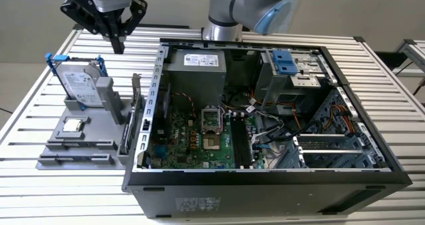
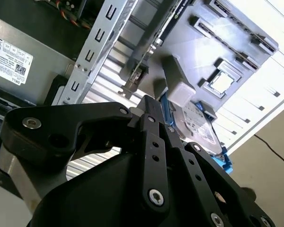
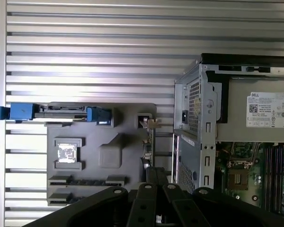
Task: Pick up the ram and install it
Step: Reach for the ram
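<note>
The ram [image 1: 77, 145] is a thin dark strip standing on edge in a slot near the front of the grey tray [image 1: 53, 135], on the exterior view's left. It also appears in the first wrist view as the ram [image 3: 87, 181]. My gripper [image 1: 118, 47] hangs high above the tray's edge nearest the case, fingers pointing down and shut with nothing between them. Both wrist views show the gripper [image 3: 155, 170] [image 2: 149, 101] with its fingers pressed together. The open computer case [image 1: 265, 110] holds the motherboard, with long black memory slots [image 1: 239, 141].
On the tray stand a silver hard drive in a blue frame [image 1: 81, 85], a small square CPU chip [image 1: 73, 125] and an expansion card [image 1: 136, 108] upright at the edge nearest the case. The case wall [image 1: 154, 100] rises close beside the tray. Ribbed aluminium table [image 1: 40, 195] all round.
</note>
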You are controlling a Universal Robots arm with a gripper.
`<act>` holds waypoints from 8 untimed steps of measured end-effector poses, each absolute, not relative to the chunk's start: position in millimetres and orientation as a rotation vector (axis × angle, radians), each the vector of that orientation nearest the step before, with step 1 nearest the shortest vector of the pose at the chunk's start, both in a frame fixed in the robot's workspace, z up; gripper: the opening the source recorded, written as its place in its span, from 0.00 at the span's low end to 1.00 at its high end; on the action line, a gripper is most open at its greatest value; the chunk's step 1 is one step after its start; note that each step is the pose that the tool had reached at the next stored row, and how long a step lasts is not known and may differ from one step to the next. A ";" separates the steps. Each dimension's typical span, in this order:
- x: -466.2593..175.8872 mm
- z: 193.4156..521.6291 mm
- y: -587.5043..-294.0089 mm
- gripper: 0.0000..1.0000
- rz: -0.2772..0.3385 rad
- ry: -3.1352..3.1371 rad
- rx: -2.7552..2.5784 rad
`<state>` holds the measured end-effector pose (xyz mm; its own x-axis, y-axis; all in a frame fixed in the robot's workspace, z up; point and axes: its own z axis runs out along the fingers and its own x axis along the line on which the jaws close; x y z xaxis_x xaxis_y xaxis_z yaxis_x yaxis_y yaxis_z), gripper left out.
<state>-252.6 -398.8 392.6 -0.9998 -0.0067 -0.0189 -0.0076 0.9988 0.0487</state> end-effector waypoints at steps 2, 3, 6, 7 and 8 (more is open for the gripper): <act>-254.3 392.6 -398.8 0.00 0.076 3.122 -0.017; -255.1 392.6 -398.8 0.00 0.076 3.122 -0.019; -257.6 392.6 -398.8 0.00 0.076 3.122 -0.028; -258.4 392.6 -398.8 0.00 0.076 3.122 -0.031; -259.1 392.6 -398.8 0.00 0.076 3.122 -0.033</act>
